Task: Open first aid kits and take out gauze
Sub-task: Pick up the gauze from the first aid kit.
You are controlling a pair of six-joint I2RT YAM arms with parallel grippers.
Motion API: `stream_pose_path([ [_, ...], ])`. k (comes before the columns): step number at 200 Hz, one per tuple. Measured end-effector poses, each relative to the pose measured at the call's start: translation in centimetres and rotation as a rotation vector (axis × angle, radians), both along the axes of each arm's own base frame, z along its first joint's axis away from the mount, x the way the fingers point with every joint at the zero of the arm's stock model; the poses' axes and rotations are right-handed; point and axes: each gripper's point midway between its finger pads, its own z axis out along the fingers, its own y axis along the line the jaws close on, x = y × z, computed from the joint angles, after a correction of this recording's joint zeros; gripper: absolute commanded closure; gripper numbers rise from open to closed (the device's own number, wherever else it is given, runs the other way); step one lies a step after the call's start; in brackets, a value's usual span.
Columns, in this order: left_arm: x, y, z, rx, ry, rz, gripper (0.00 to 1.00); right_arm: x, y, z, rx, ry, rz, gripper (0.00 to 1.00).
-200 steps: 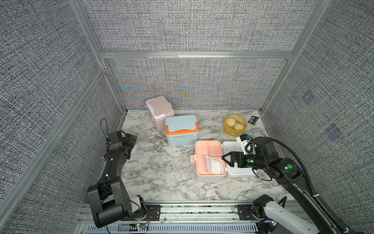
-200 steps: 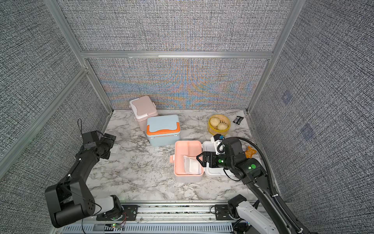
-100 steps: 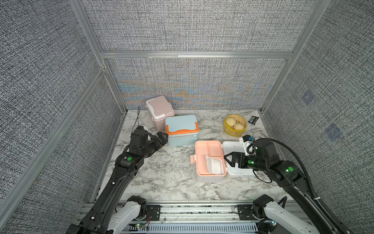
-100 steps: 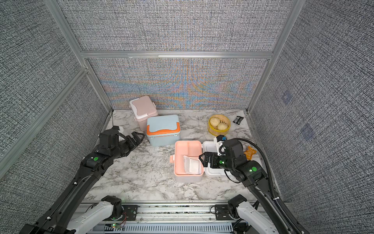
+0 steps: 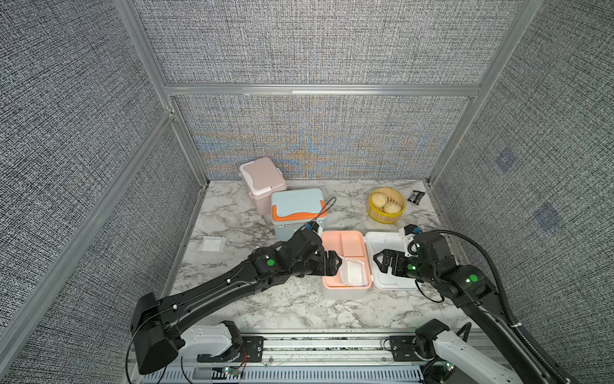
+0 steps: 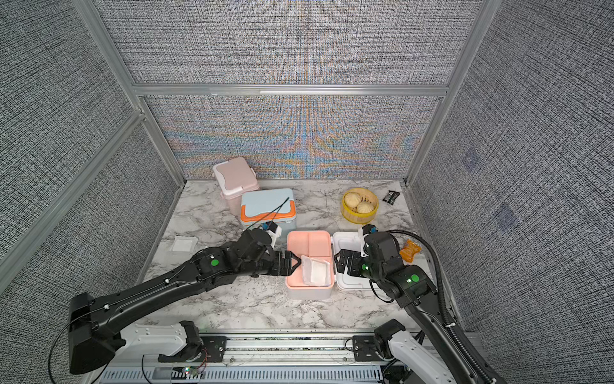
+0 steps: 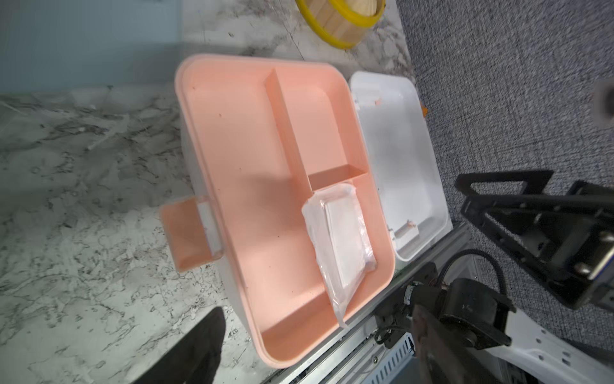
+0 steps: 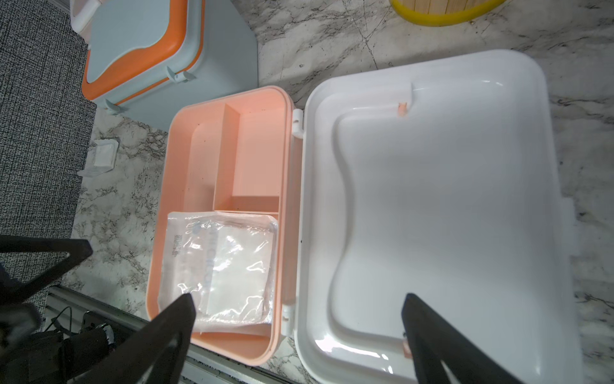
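Left gripper [image 5: 335,263] just swung in from the left side of the marble bench [image 5: 299,309]. Tips are now at the rim of the open white plastic first aid kit with peach tray [image 5: 345,293], jaws spread, holding nothing. Flat white gauze pad in clear wrapper [image 5: 354,273] lies tilted in the tray, right ahead of my tips. Right gripper [image 5: 379,262] is wide and empty above the flipped-back white lid [image 5: 390,242]. Second wrapped gauze pad [image 5: 212,244] lies on the bench well to the left of my left gripper. So the pick comes next. Light blue box with orange trim [image 5: 297,206] and dusty pink box [image 5: 262,174] look shut.
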Motion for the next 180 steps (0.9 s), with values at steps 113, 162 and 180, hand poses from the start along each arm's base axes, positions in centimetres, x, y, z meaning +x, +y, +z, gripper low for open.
stream_pose_path([
  [113,-0.6,-5.3,-5.1,0.043,0.106,-0.093,0.63,0.0,-0.2,-0.5,-0.005,0.005,0.004,0.01],
  [162,-0.5,-5.1,-3.9,0.024,0.086,-0.089,0.93,0.0,0.1,-0.7,0.004,0.015,0.018,0.01],
  [180,-0.4,-4.9,-3.5,0.022,0.072,-0.085,0.98,0.2,0.2,-0.6,0.007,0.012,0.019,0.01],
])
